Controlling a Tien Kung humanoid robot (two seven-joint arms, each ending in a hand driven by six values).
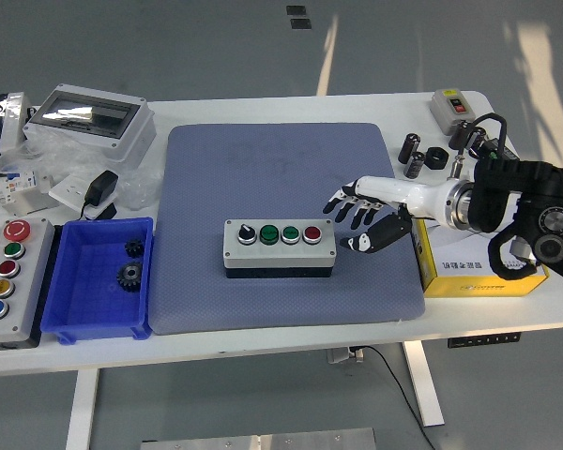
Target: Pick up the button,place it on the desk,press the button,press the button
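Observation:
A grey button box [280, 244] with a black knob, two green buttons and a red button lies on the blue-grey mat [281, 169] near its front. My right hand [359, 223] hovers just right of the box, above the mat. Its white fingers [345, 200] are slightly bent and hold nothing, and they stay apart from the box. The left arm is not in view.
A blue bin [80, 295] with two gears sits left of the mat, beside a second button box [7, 281]. A yellow box [479, 267] lies under my right forearm. Black cylinders [413, 155] and a grey switch [449, 106] stand at the back right.

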